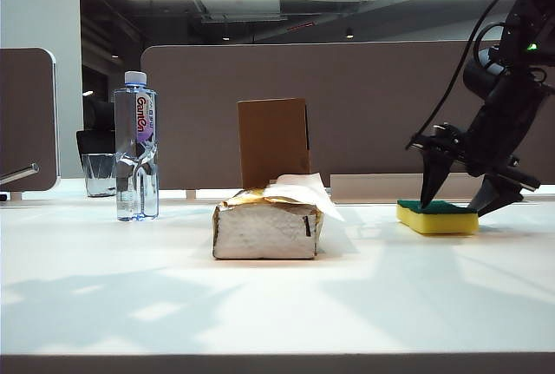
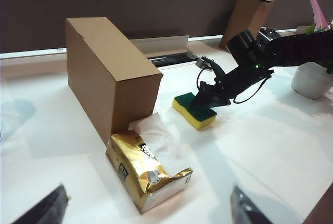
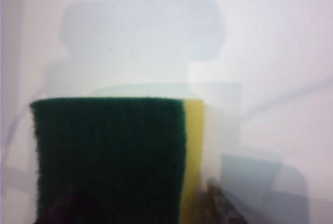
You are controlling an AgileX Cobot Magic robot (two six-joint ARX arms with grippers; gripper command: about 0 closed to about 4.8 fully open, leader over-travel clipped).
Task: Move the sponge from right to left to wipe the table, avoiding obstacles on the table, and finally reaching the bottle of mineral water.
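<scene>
Yellow foam under a rough dark-green scouring layer: we see the block sponge (image 1: 437, 217) lying flat on the smooth white table (image 1: 260, 305), well right of the crumpled foil tissue pack (image 1: 267, 228). Our right gripper (image 1: 458, 205) straddles it, fingers apart. Our left gripper (image 2: 148, 208) hangs spread near the pack.

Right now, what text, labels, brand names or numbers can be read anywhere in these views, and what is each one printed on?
"GanTen", red vertical lettering as best it reads, on the label of the bottle of mineral water.
Small dark print on the gold tissue pack: too small to read.
Cardboard box, sponge, drinking glass: no text visible.
Right gripper at the sponge and left gripper: no markings legible.
</scene>
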